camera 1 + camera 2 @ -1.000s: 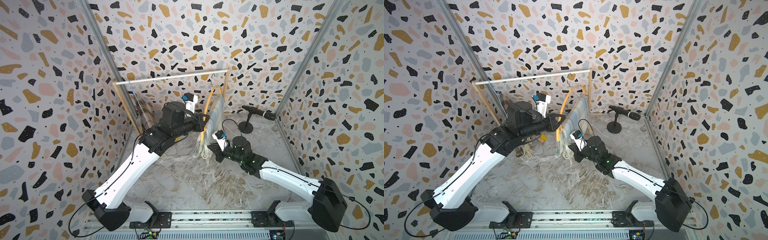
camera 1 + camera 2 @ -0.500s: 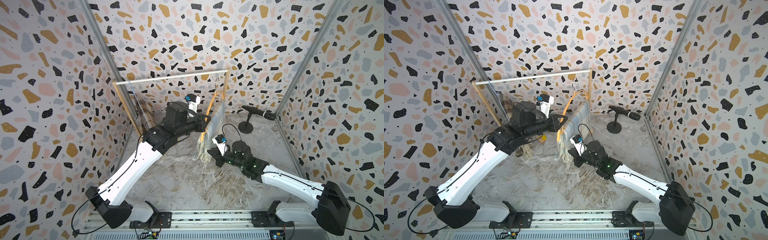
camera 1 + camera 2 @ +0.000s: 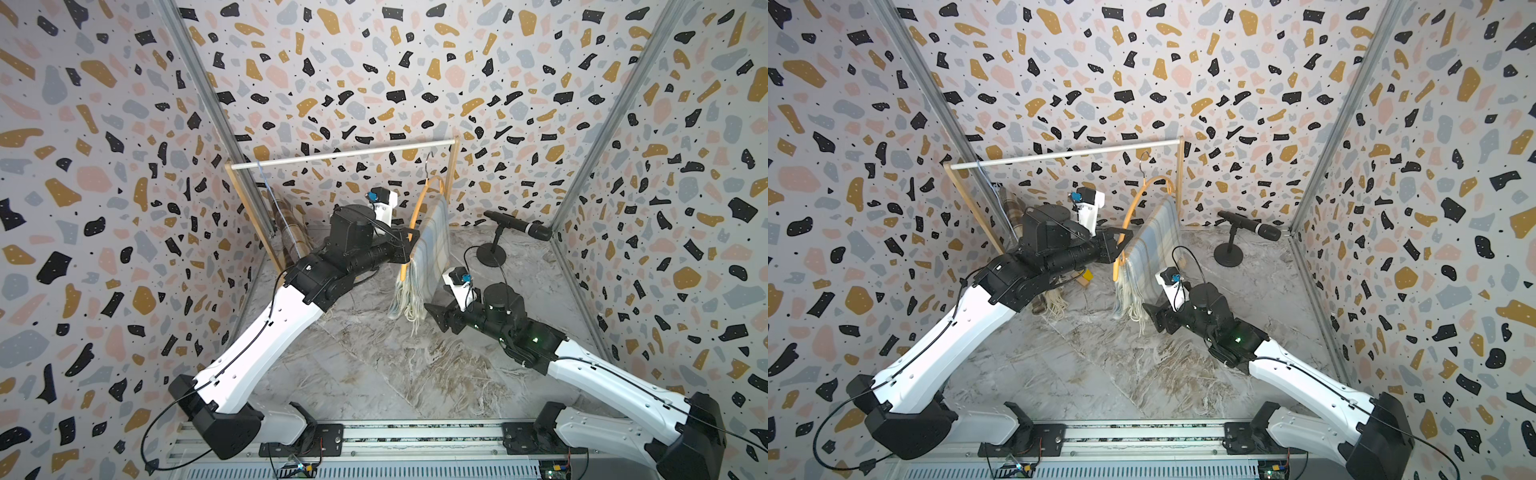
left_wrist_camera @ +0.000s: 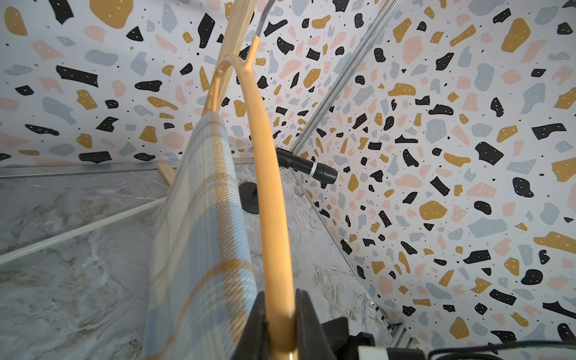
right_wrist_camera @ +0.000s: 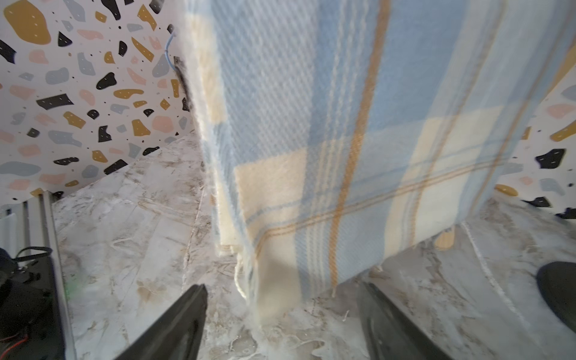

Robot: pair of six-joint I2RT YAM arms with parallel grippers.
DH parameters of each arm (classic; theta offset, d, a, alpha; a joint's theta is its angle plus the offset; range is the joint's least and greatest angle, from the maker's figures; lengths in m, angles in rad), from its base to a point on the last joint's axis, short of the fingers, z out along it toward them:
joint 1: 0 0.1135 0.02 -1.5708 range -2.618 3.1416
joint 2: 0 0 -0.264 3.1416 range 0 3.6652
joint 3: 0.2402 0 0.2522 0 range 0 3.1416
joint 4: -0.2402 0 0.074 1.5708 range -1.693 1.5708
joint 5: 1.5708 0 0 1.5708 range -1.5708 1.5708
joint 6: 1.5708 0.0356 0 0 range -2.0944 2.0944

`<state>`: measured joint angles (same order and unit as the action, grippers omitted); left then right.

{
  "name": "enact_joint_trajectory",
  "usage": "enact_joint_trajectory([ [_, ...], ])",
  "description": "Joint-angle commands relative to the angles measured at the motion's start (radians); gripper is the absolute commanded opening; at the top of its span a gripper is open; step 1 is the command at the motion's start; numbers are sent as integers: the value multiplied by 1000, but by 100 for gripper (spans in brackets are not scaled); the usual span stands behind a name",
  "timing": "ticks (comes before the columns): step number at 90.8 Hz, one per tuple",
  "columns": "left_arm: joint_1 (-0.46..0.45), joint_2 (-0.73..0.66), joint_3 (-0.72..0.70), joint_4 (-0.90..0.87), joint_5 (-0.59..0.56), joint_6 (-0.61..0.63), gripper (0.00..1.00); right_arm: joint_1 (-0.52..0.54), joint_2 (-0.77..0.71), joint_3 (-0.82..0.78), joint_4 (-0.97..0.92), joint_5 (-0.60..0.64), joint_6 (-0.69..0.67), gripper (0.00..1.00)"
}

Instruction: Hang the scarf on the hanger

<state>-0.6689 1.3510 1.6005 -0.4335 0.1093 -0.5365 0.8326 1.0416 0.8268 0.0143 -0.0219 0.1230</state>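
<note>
Pretty much done I think: scarf (image 3: 434, 237) hangs draped over the hanger (image 4: 271, 202). Left fingers (image 4: 307, 324) clamped on the hanger, right fingers (image 5: 174, 324) spread wide beside the fringe, empty. Can't tell if the hook (image 4: 263, 17) sits on the rail (image 3: 340, 154).

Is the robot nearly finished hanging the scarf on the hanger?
Nearly. Done: the scarf is draped over the hanger, fringe hanging down. In hand: the left gripper is clamped on the hanger's wooden arm, while the right gripper is open beside the scarf's bottom edge, holding nothing. Left: freeing the hanger and backing both arms away. Whether its hook sits on the rail is unclear from here.
</note>
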Motion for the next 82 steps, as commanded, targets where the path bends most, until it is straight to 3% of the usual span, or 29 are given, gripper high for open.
enact_joint_trajectory([
  [1, -1, -69, -5, 193, -67, 23, 0, 5, -43, 43, -51, 29, -8, 88],
  [11, -1, -83, -32, 217, -107, -5, 0, 6, -49, 42, -43, -9, 2, 99],
  [31, -1, -106, -101, 346, -212, -109, 0, 60, -45, -23, 146, -2, -24, 98],
  [53, -1, -112, -123, 447, -324, -191, 0, 172, 42, -102, 377, 61, -118, 85],
  [82, -1, -115, -98, 454, -321, -231, 0, 201, 307, -89, 693, 93, -231, 66],
])
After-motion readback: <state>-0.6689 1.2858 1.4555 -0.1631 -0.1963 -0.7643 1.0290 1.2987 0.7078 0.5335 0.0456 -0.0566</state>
